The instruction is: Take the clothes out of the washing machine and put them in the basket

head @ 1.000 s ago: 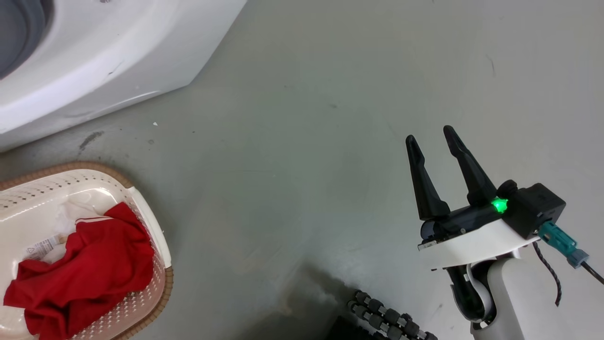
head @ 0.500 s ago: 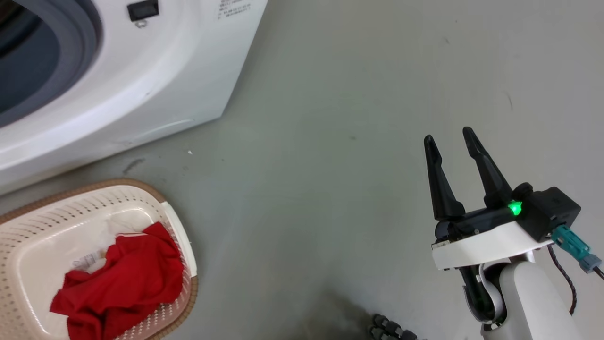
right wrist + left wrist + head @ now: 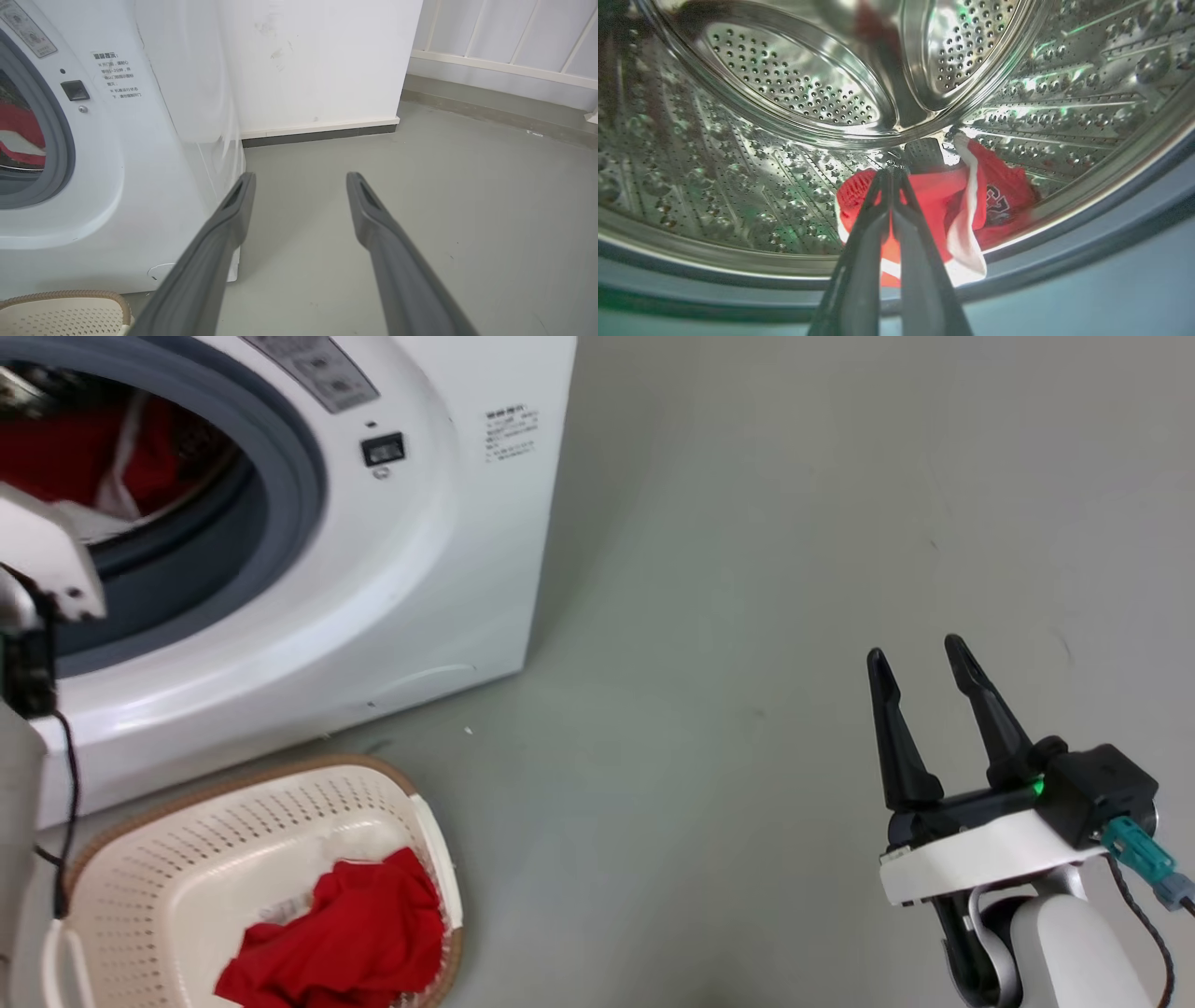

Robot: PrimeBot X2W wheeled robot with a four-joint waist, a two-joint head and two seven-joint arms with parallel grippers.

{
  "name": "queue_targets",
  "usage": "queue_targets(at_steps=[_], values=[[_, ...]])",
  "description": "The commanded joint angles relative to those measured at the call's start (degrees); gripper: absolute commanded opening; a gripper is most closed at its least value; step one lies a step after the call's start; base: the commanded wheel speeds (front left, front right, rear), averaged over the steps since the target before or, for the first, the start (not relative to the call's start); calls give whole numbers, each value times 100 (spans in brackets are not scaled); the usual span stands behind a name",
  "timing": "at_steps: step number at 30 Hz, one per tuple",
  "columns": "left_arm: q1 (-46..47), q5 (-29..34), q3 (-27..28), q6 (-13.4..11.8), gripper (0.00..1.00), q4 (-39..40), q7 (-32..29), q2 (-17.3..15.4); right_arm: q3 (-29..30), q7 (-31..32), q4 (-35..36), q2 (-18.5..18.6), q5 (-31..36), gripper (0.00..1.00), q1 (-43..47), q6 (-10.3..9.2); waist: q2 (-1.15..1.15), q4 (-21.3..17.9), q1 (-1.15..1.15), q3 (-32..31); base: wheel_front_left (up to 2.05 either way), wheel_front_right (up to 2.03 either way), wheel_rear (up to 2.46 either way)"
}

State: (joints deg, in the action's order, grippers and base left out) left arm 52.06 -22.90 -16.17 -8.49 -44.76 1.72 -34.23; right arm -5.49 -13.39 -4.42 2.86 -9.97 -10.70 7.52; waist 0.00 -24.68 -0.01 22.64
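**Left gripper** (image 3: 892, 171): the jaws are together, tips all but meeting, and nothing can be seen clamped between them. In the left wrist view they point into the steel drum (image 3: 784, 88). The tips show just above the upper edge of a red garment (image 3: 999, 186). This garment lies on the drum's lower wall near the mouth, with a white stripe (image 3: 969, 210) hanging down its front. Whether the tips touch the cloth cannot be told from this angle.

**Right gripper** (image 3: 916, 651): the jaws are apart and empty. It is held over the bare floor (image 3: 747, 523), well apart from the washing machine (image 3: 448, 551) and on the robot's right of it.

**Task items:** A second red garment (image 3: 355, 933) lies bunched in the basket (image 3: 168, 840), against its right-hand wall. The basket stands on the floor just in front of the machine, below the grey rubber ring (image 3: 289, 513) of the door opening.

**Assessment:** One piece is in the basket and one is left in the drum. The step in hand appears to be the reach into the drum for that piece.

**Next move:**
- The left jaws must part before they descend on the cloth.
- They should then close on a thick fold of the red body, not on the thin white trim.
- The garment must be lifted clear over the rubber ring before it is carried down to the basket.

**Risk noted:** Loose cloth may drag or catch on the ring on the way out.
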Motion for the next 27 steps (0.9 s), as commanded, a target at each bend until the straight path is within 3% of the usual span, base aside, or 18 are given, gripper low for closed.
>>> queue_targets(at_steps=[1, 7, 15, 21, 27], values=[[-142, -42, 4, 17, 0, 42, 99, 66, 28, 50, 51, 2, 56, 100, 86, -6, 0, 246, 1, -357, 0, 0, 0], [-643, -179, -26, -10, 0, 386, 418, 360, 146, 282, 262, 2, 184, 100, 351, -6, 0, 520, 1, -853, 0, 0, 0], [-1441, -366, -27, -245, 0, 1543, 465, 591, 269, 529, 564, 2, 271, 100, 629, -6, 0, 888, 1, -1204, 0, 0, 0], [-2078, -370, -77, -501, 0, 2717, 382, 625, 326, 668, 762, 2, 346, 100, 730, -6, 0, 1162, 1, -1268, 0, 0, 0], [-2867, -257, -157, -948, 0, 4141, 187, 601, 363, 761, 923, 2, 411, 100, 793, -5, 0, 1431, 1, -1261, 0, 0, 0]])
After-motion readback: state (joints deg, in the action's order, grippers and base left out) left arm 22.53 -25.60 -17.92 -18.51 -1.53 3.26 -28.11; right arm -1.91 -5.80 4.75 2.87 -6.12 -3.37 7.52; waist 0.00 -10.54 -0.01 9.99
